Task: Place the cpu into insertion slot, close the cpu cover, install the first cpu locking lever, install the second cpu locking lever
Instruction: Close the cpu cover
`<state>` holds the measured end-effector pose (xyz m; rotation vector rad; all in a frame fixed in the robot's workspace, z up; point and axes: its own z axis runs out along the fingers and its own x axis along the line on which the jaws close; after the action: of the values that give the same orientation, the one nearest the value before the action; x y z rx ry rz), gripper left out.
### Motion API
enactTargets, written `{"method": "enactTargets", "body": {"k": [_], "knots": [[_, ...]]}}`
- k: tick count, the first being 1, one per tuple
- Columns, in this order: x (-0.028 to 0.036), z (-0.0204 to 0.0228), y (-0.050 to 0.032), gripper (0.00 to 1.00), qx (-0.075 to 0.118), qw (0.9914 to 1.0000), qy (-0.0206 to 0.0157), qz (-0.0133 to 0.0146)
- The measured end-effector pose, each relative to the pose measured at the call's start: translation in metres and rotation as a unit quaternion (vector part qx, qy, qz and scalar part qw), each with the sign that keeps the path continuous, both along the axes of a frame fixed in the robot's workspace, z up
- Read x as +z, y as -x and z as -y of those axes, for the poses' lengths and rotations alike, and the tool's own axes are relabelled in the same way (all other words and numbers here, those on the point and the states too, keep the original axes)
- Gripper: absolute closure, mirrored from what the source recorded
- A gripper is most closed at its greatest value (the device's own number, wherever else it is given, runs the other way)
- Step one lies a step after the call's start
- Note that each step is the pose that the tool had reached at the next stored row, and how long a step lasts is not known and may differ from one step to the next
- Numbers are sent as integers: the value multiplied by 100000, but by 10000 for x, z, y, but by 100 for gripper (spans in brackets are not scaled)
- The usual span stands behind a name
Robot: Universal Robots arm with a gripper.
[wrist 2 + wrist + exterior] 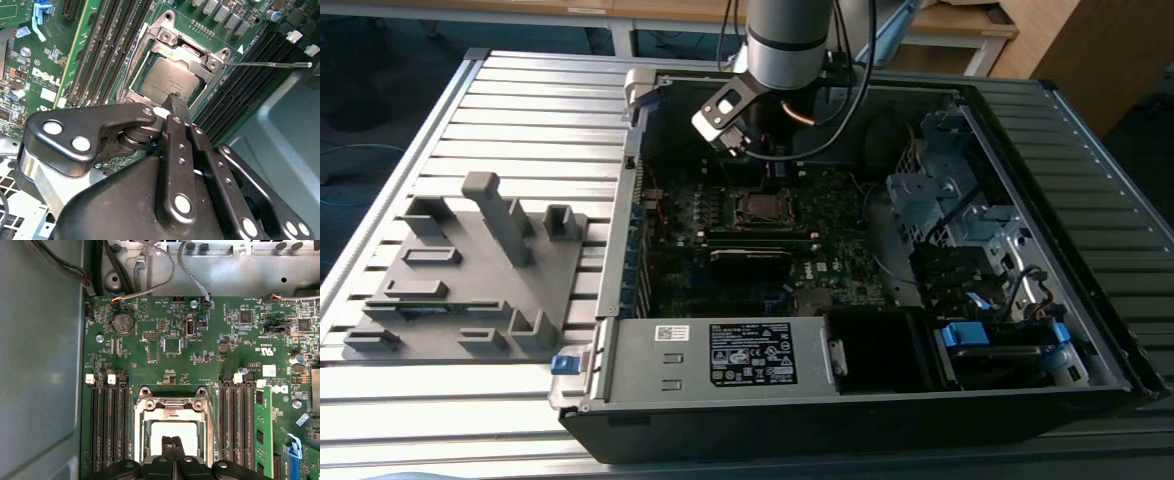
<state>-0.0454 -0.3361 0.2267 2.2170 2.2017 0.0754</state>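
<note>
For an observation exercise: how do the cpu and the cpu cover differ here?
The cpu is a solid, dull grey square; the cpu cover is a shiny open frame. The cpu lies underneath, the cpu cover over its edges. Both are square and lie flat.

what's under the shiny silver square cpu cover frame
The flat silver-grey square cpu lies there, its top showing through the shiny silver frame. Its edges and the socket beneath are covered; the black hand hides one side.

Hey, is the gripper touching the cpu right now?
Cannot tell. In the second wrist view the shut gripper has its tip overlapping the near edge of the cpu, but neither contact nor a gap shows plainly.
</note>
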Motion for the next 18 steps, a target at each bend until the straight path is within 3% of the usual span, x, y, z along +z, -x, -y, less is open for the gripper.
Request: {"method": "enactTargets", "body": {"k": [8,13,18], "knots": [[0,0,0,89,2150,99977,-3,1],[0,0,0,89,2304,99973,-5,0],[0,0,0,89,4368,99905,-2,-3]]}}
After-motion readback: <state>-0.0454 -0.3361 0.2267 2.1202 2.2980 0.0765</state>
